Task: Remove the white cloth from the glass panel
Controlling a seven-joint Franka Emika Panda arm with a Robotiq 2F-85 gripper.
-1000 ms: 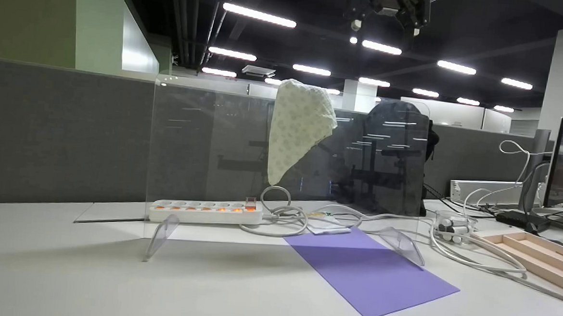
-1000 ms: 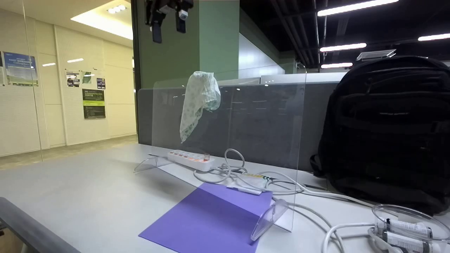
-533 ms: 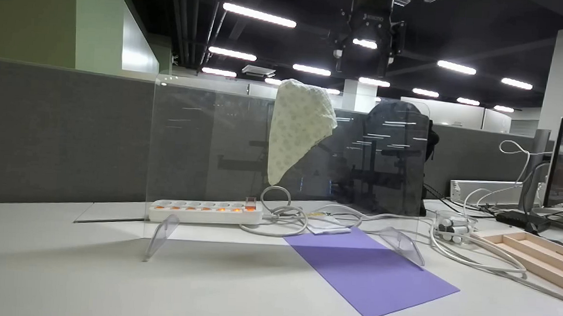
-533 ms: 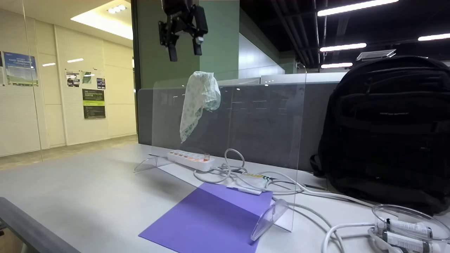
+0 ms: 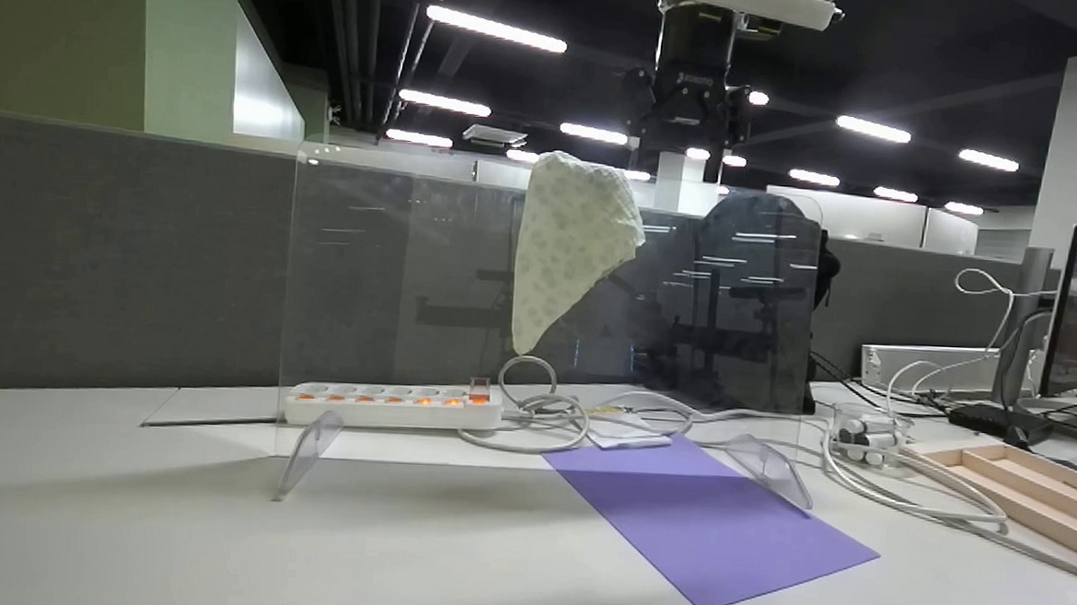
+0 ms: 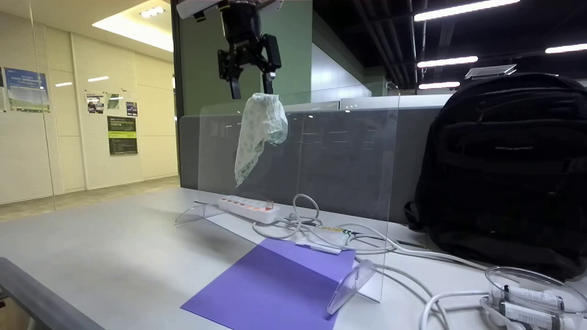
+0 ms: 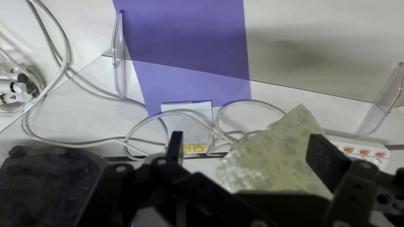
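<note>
A white table point(image 5: 149, 531) bears the glass panel point(image 5: 447, 288), which stands upright on clear feet point(image 5: 311, 452). A flat purple sheet point(image 5: 702, 532) passes under the panel, showing on both sides. In both exterior views, a white power strip point(image 5: 394, 413), looping pale cables point(image 7: 172, 113) and a flat white packet point(image 7: 189, 130) with yellow lettering lie behind the panel; past its right end stands a clear round container point(image 6: 518, 277), and farther out, in an exterior view, a wooden tray point(image 5: 1035, 492) and a monitor stand point(image 5: 1036, 278). A black backpack point(image 6: 509, 183) rests behind that end.
</note>
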